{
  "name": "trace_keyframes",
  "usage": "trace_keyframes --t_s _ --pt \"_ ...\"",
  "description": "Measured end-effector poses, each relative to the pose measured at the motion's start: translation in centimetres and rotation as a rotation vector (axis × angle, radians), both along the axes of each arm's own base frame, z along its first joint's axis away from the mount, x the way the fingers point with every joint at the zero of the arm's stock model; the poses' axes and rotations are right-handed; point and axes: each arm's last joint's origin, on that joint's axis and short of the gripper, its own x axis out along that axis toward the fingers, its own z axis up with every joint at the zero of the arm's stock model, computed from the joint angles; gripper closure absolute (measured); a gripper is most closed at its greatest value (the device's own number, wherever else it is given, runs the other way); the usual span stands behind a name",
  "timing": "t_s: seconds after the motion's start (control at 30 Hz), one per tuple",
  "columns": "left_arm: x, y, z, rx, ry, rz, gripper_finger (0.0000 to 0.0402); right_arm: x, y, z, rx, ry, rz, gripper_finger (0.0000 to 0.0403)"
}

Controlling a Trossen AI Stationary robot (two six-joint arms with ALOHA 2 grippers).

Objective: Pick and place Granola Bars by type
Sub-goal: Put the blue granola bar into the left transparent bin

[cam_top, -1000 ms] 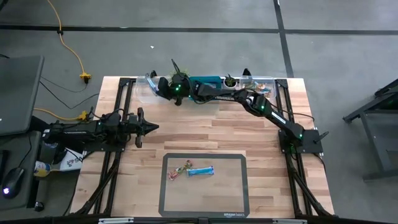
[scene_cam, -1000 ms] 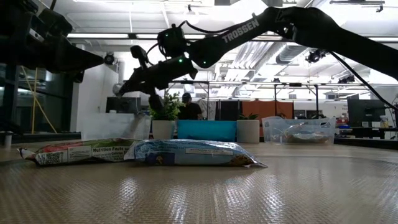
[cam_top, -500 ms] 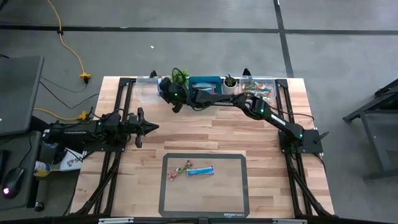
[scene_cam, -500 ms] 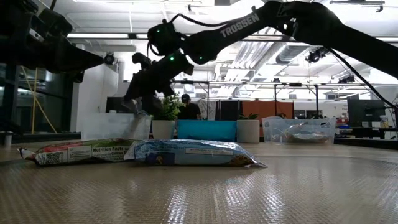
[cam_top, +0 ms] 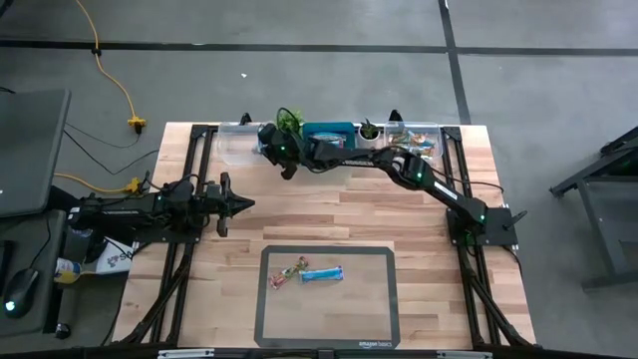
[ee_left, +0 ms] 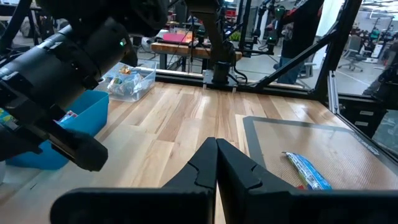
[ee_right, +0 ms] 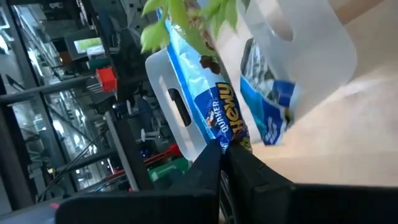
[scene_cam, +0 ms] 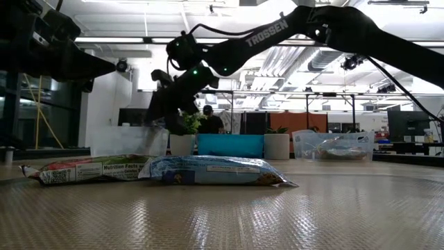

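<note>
My right gripper [cam_top: 286,170] reaches across the far edge to the far left, next to a clear bin [cam_top: 234,142] and a potted plant [cam_top: 289,120]. It is shut on a light-blue granola bar [ee_right: 211,93]. Another light-blue bar [ee_right: 267,106] lies inside that bin. On the dark-framed mat [cam_top: 384,299] a multicoloured bar [cam_top: 288,271] and a light-blue bar [cam_top: 322,273] lie flat side by side. My left gripper [cam_top: 242,204] is shut and empty over the table's left side. My right gripper pinches the light-blue bar by one end [ee_right: 225,138] between its two fingers. The rest of the wrapper stretches away from the fingertips, clear of the table, among the plant's leaves. In the high and low views the gripper hides the bar.
Along the far edge stand a blue bin [cam_top: 329,132], a second small plant [cam_top: 369,130] and a clear bin [cam_top: 414,138] holding several bars. The wood between the mat and the bins is bare.
My right gripper has shifted a little toward the near edge. It has tipped from level to pointing steeply down.
</note>
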Motion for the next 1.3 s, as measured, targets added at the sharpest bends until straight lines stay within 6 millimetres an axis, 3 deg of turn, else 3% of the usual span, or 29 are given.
trace_keyframes --t_s 0.6,0.97,1.3 --pt "0.0 0.0 0.0 0.0 0.0 0.0 0.04 -0.1 -0.4 -0.1 -0.073 0.037 0.002 0.0398" --pt "0.0 0.0 0.0 0.0 0.0 0.0 0.04 0.3 1.0 -0.1 -0.143 0.066 0.059 0.0333" --pt "0.0 0.0 0.0 0.0 0.0 0.0 0.04 0.9 1.0 1.1 -0.401 0.028 0.21 0.0298"
